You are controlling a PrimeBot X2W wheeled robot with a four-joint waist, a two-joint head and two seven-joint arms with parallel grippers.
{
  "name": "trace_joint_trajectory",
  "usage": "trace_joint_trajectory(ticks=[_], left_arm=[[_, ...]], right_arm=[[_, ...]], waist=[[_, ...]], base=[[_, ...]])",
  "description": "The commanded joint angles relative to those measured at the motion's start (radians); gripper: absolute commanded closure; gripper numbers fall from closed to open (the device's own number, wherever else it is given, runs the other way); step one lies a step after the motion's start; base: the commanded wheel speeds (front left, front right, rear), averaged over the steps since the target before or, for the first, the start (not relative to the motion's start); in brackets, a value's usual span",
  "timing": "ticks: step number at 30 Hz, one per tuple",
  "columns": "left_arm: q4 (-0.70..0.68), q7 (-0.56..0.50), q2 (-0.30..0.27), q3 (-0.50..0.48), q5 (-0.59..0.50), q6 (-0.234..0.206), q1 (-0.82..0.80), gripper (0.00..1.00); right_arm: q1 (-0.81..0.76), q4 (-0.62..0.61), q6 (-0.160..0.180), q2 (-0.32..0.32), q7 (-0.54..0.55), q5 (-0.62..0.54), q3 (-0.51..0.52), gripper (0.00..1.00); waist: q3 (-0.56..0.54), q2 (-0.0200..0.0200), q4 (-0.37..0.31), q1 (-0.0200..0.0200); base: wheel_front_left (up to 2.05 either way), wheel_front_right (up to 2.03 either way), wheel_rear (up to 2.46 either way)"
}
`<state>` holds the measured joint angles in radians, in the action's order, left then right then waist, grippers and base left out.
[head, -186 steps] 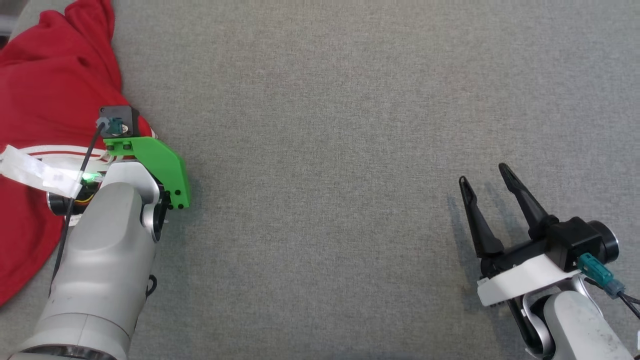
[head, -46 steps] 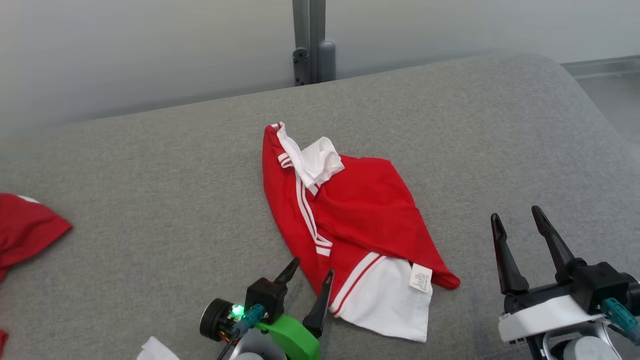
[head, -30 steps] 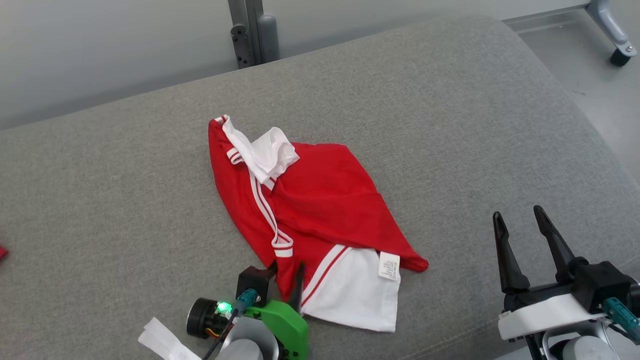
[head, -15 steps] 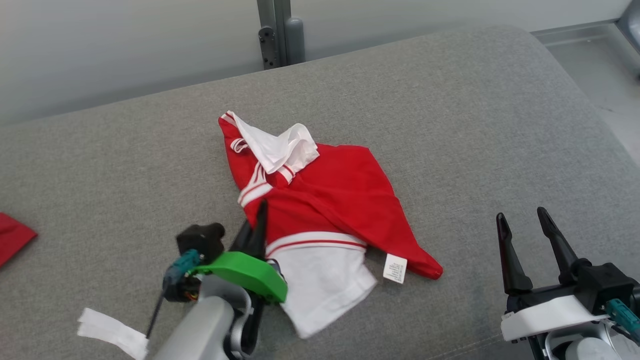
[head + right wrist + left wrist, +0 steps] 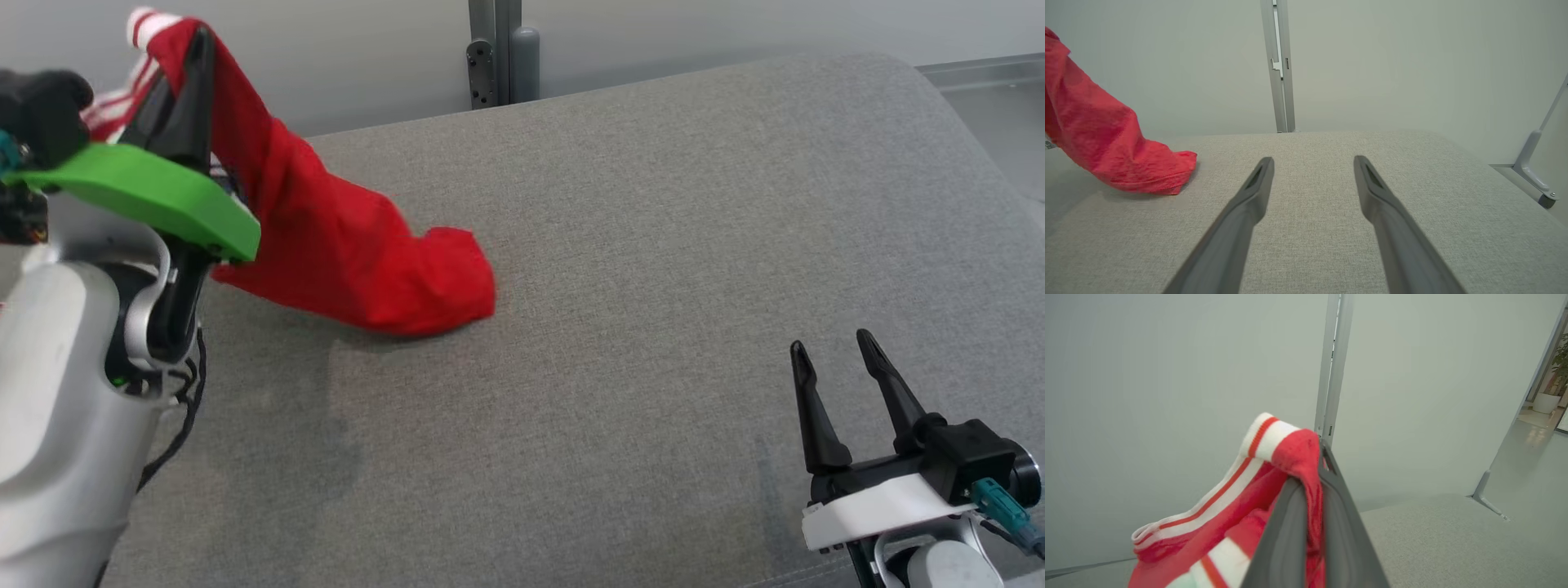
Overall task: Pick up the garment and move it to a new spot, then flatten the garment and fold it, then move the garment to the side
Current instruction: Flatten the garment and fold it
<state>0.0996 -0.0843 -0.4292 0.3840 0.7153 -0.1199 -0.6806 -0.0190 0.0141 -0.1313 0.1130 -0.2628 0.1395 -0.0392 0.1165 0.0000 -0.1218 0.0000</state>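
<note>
Plenty of elbow room here. A wide stretch of grey tabletop lies between the two arms. It runs out to a rounded far-right corner, and the floor shows past that. The far edge sits close to a pale wall with a metal post standing just behind it.

The left claw is up high at the far left. Its two dark fingers are pressed together on the garment, pinching it right by the white ribbed band with the red stripe. From there the red cloth slopes down to the right, and its bunched lower end rests on the tabletop left of centre.

The right claw is down in the near right corner, well apart from the cloth. Its fingers are spread with only grey surface between them.

The tabletop cover looks like coarse woven fabric and the garment like a soft knit. The fingers are long and tapered. There's a chunky green bracket on the left wrist.
</note>
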Motion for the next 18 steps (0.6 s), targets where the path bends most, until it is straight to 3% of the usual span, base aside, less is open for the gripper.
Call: trace_joint_trajectory(ticks=[1, 5, 8, 12, 16, 18], left_arm=[[-0.013, -0.028, -0.009, 0.007, 0.007, 0.009, -0.039, 1.0], [-0.01, -0.095, 0.016, 0.048, 0.005, 0.028, -0.119, 1.0], [0.031, -0.127, 0.067, 0.097, -0.004, 0.028, -0.156, 1.0], [0.098, -0.114, 0.172, 0.158, -0.009, 0.016, -0.164, 1.0], [0.202, -0.078, 0.315, 0.261, -0.021, 0.007, -0.124, 1.0], [0.261, -0.061, 0.348, 0.313, -0.024, 0.009, -0.119, 1.0]], right_arm=[[0.014, 0.002, 0.001, -0.002, -0.003, 0.009, -0.004, 0.0], [0.03, 0.009, 0.001, -0.009, -0.003, 0.013, -0.024, 0.0], [0.051, 0.013, 0.001, -0.016, -0.003, 0.018, -0.032, 0.0], [0.069, 0.019, 0.001, -0.024, -0.003, 0.023, -0.041, 0.0], [0.083, 0.025, 0.001, -0.029, -0.003, 0.026, -0.052, 0.0], [0.1, 0.027, 0.001, -0.031, -0.003, 0.029, -0.064, 0.0]], waist=[[0.006, 0.0, -0.008, 0.0], [0.02, 0.0, -0.038, 0.0], [0.041, 0.0, -0.075, 0.0], [0.068, 0.0, -0.123, 0.0], [0.102, 0.0, -0.17, 0.0], [0.123, 0.0, -0.2, 0.0]], base=[[0.0, 0.0, 0.0], [0.0, 0.0, 0.0], [0.0, 0.0, 0.0], [0.0, 0.0, 0.0], [0.0, 0.0, 0.0], [0.0, 0.0, 0.0]])
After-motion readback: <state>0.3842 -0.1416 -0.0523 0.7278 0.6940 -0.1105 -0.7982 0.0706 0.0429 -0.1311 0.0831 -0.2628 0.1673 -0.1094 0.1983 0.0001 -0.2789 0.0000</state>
